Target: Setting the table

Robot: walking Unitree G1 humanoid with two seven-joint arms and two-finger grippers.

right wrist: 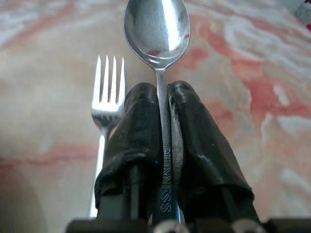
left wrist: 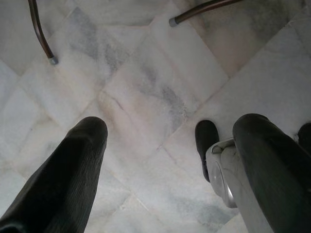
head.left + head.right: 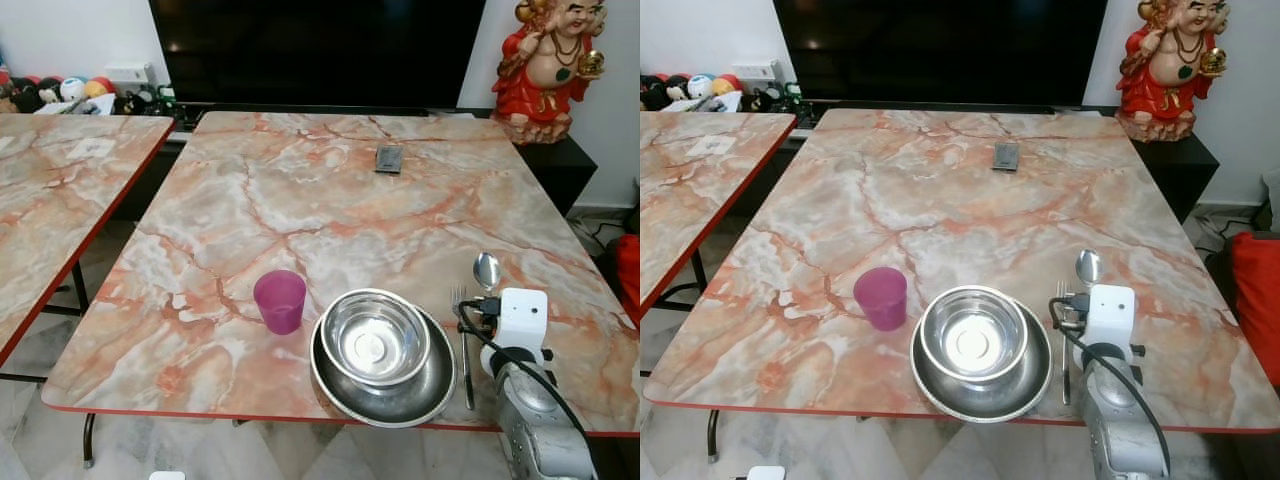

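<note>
The long steel spoon is clamped by its handle between the right gripper's black fingers, its axis pointing away from the near edge, just right of the steel fork. Marble table lies free beyond. The left gripper hangs spread above floor tiles.

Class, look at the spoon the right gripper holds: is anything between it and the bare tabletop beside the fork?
Nothing visible is. The right gripper is shut on the spoon, whose bowl juts out over bare table just right of the fork. The bowl and plate sit left of the fork, out of the way.
</note>
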